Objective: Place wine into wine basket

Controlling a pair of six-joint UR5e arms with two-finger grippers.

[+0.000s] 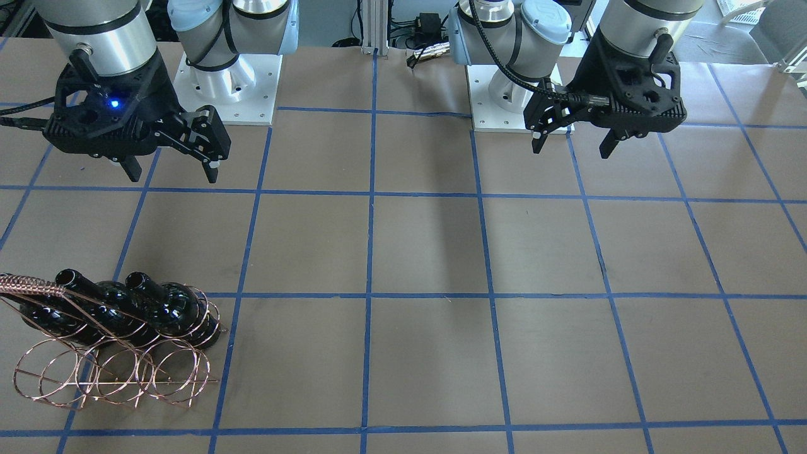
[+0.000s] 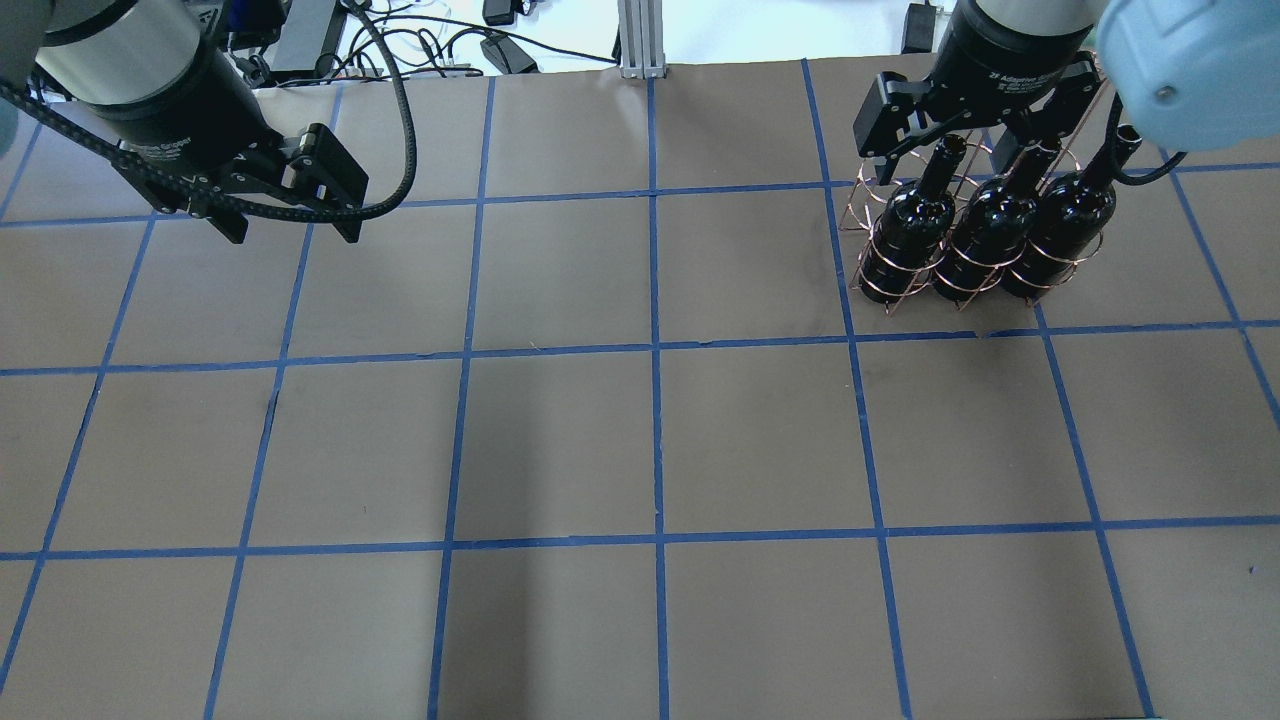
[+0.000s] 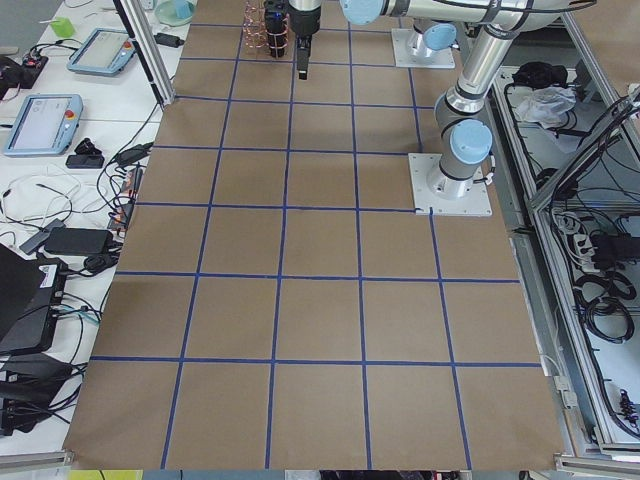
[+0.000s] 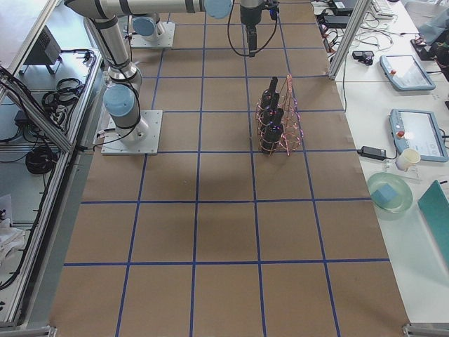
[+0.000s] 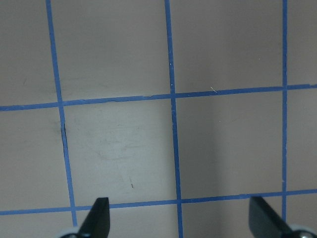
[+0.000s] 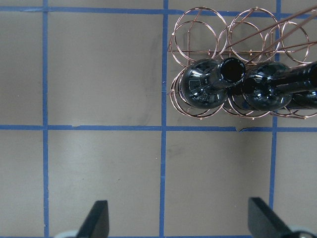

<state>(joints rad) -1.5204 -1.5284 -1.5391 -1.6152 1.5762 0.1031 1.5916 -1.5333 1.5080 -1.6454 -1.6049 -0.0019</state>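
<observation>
The copper wire wine basket (image 2: 862, 214) stands at the table's far right and holds three near-black wine bottles upright in one row: (image 2: 905, 232), (image 2: 985, 232), (image 2: 1062, 222). Its other row of rings (image 1: 113, 378) is bare. My right gripper (image 2: 950, 130) hangs open and empty short of the basket, apart from the bottle necks. In the right wrist view the basket (image 6: 198, 29) and bottles (image 6: 205, 88) lie beyond the spread fingertips (image 6: 99, 218). My left gripper (image 2: 292, 232) is open and empty above bare table at the far left.
Brown table covering with a blue tape grid (image 2: 655, 350). Both arm bases (image 1: 227, 82) stand at the robot's edge. Cables and a metal post (image 2: 640, 40) lie beyond the table's far edge. Operators' tablets sit on a side bench (image 4: 414, 126).
</observation>
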